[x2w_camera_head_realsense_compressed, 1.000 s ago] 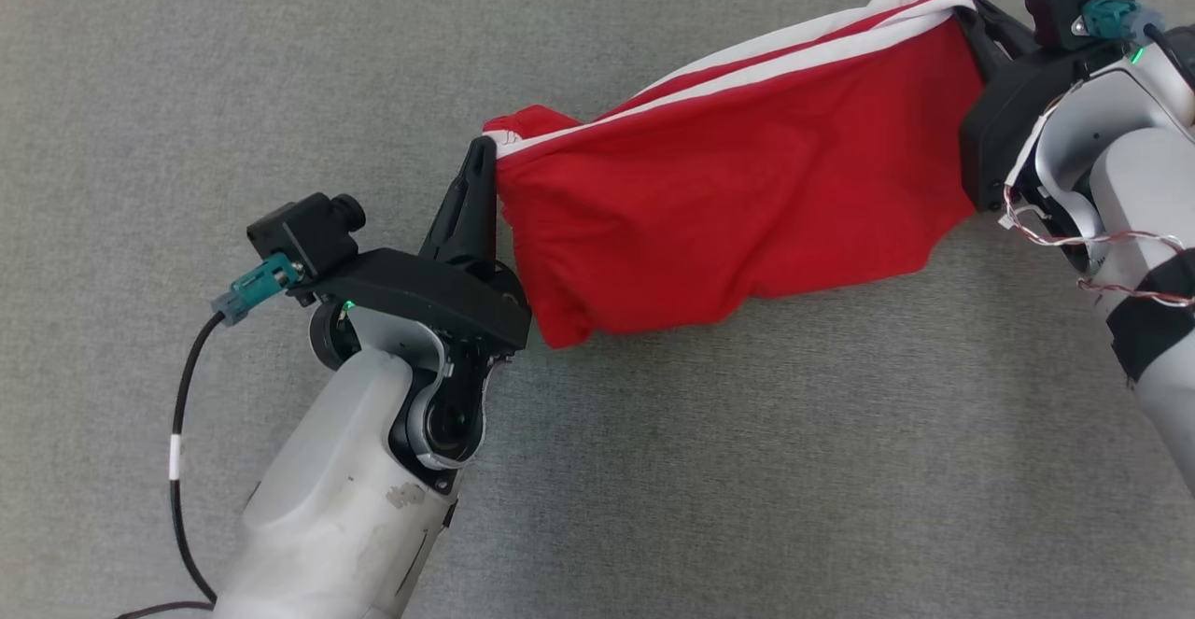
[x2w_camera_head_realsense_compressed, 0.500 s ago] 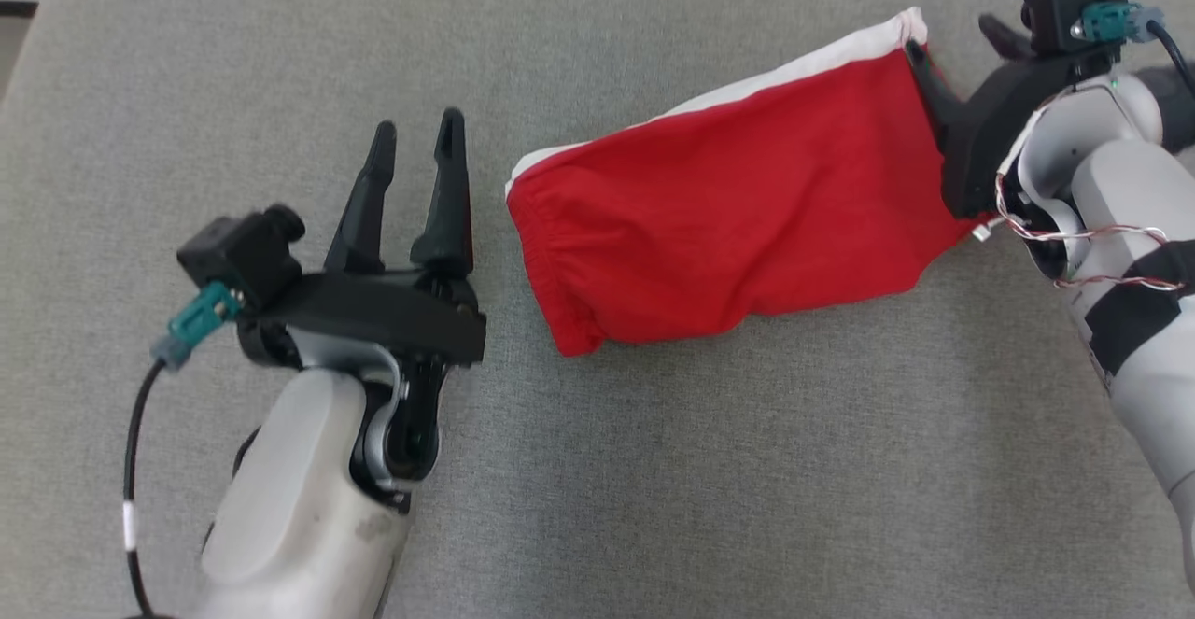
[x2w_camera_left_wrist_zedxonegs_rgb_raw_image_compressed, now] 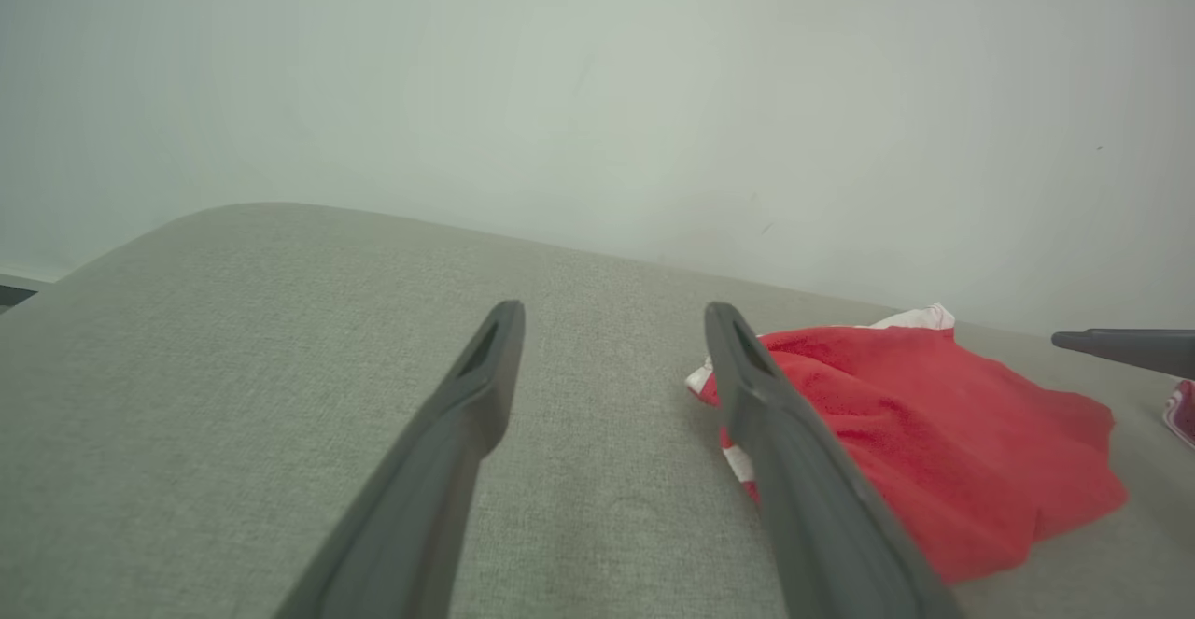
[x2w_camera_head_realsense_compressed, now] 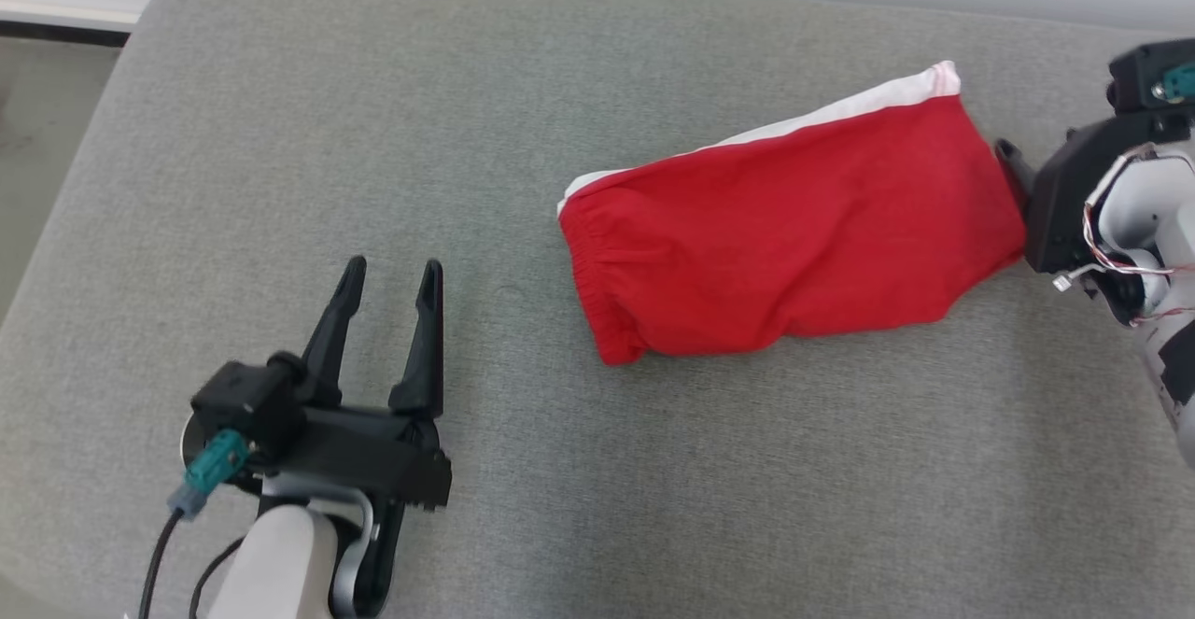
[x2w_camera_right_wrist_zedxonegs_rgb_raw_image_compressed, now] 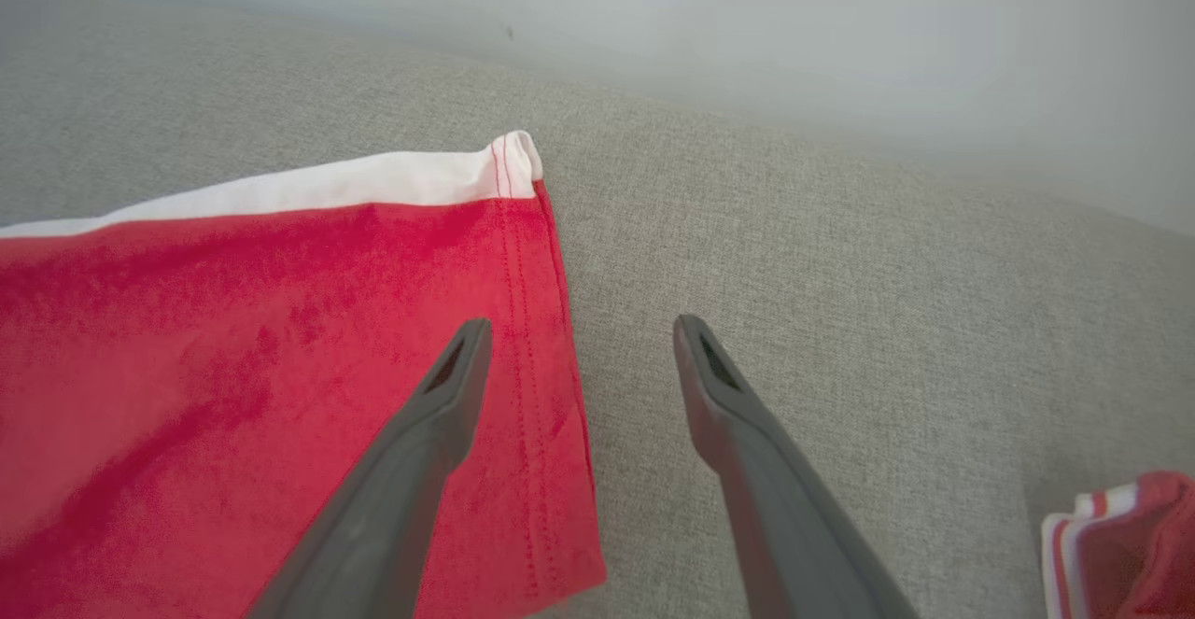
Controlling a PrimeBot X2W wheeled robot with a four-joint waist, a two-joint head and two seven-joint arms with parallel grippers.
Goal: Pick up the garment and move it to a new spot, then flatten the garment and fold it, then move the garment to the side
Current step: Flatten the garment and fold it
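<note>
The garment (x2w_camera_head_realsense_compressed: 794,246), red with a white stripe along its far edge, lies folded on the grey cushion (x2w_camera_head_realsense_compressed: 392,105). My left gripper (x2w_camera_head_realsense_compressed: 392,271) stands open at the lower left, well apart from the garment's elastic end. In the left wrist view, my left gripper (x2w_camera_left_wrist_zedxonegs_rgb_raw_image_compressed: 613,311) holds nothing and the garment (x2w_camera_left_wrist_zedxonegs_rgb_raw_image_compressed: 934,432) lies to its right. My right gripper (x2w_camera_right_wrist_zedxonegs_rgb_raw_image_compressed: 581,328) is open just above the garment's hemmed end (x2w_camera_right_wrist_zedxonegs_rgb_raw_image_compressed: 551,339), with its left finger over the red cloth and gripping nothing. One right fingertip (x2w_camera_head_realsense_compressed: 1008,154) shows beside the garment.
The cushion's rounded corner (x2w_camera_head_realsense_compressed: 159,3) and the floor (x2w_camera_head_realsense_compressed: 37,105) are at the upper left. A pale wall (x2w_camera_left_wrist_zedxonegs_rgb_raw_image_compressed: 597,87) runs behind the cushion. Another piece of red cloth with white stripes (x2w_camera_right_wrist_zedxonegs_rgb_raw_image_compressed: 1120,544) lies to the right of my right gripper.
Both grippers have opened and let go of the garment, which now lies flat on the cushion. The left gripper has drawn back from it. The head view has also shifted.
</note>
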